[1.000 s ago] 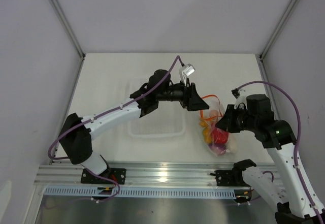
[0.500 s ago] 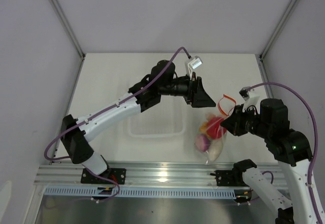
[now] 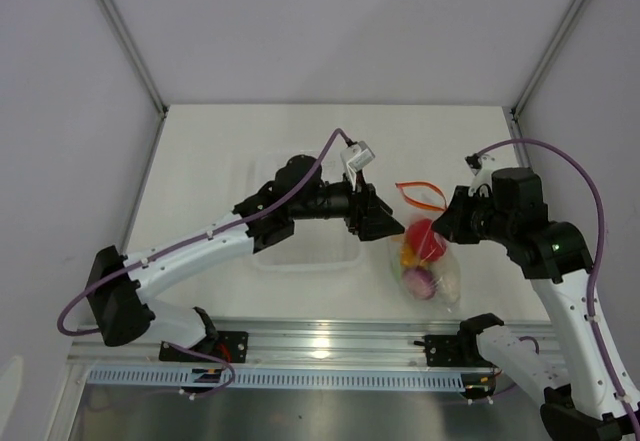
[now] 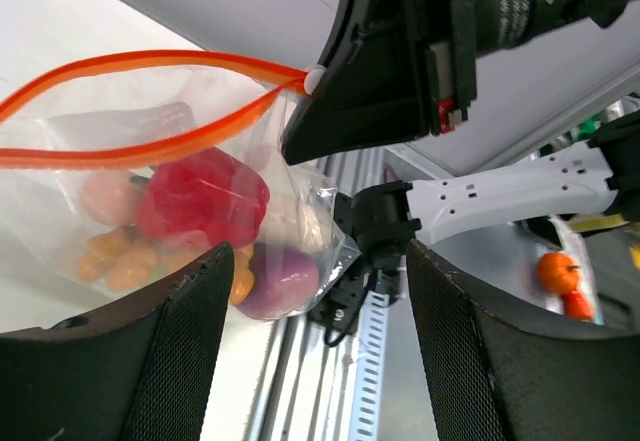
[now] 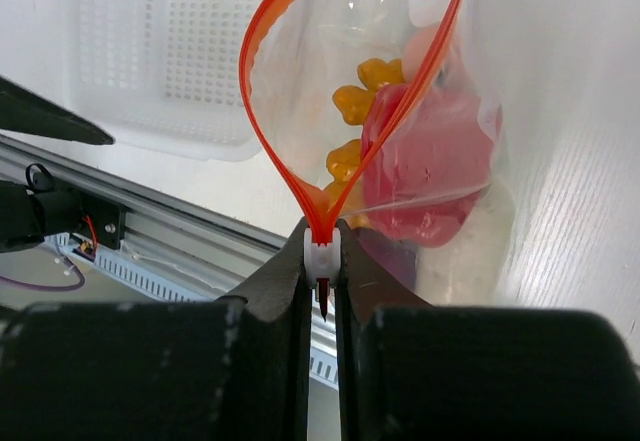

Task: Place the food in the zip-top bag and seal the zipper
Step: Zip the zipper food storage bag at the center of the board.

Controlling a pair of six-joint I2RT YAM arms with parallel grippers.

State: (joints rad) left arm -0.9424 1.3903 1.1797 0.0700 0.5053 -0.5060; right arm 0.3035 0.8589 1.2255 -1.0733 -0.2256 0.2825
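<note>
The right fingers (image 5: 270, 296) are clamped on one end of the zipper (image 5: 250, 101). The bag (image 3: 447, 279) hangs from them with its mouth open and the food (image 3: 425, 239) inside. The left fingers (image 4: 185, 361) are apart, beside the bag. Grip the far zipper end, tension the strip, then run it closed.

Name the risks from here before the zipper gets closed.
1. The right claw pinches only one end of the zipper, and the mouth gapes wide. The loaded zip-top bag may sag or slip free.
2. The left claw stands open beside the bag and holds nothing, so the strip may buckle rather than seal.
</note>
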